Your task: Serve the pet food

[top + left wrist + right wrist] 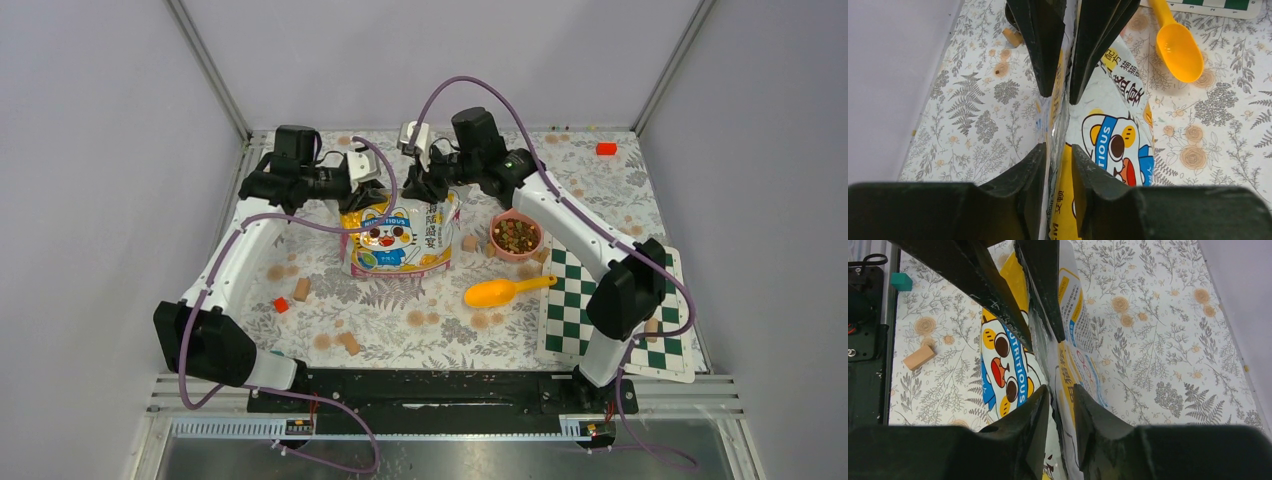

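Both my claws are at the bag's (pixel 398 238) 12 o'clock edge; the bag stands upright mid-table (pixel 400 310), cartoon cat showing.

Left claw (pixel 1058 147): at the bag's 11 o'clock corner; jaws narrow, one finger on each face of the bag's edge; can't tell whether the pads actually pinch the foil.

Right claw (pixel 1060 389): at the 1 o'clock corner, pointing toward the left one; same stance, bag edge between narrow jaws; clamped or just close, can't tell.

On each wrist view the other claw's fingers show straight across, straddling the same edge; the two claws are near each other, not touching.

Pet food (pixel 516 236): mixed brown and reddish pellets in the pink bowl (pixel 516 257), at 3 o'clock of the bag, just off the chessboard mat's (pixel 600 330) 11 o'clock corner.

Yellow scoop (pixel 492 293): flat on the table at 7 o'clock of the bowl, bowl end toward 9, handle tip reaching the mat; nothing in it that I can see.

Wooden blocks (pixel 302 289) are scattered about the table; red cube (pixel 606 148) sits far off at 1 o'clock, near the back wall.
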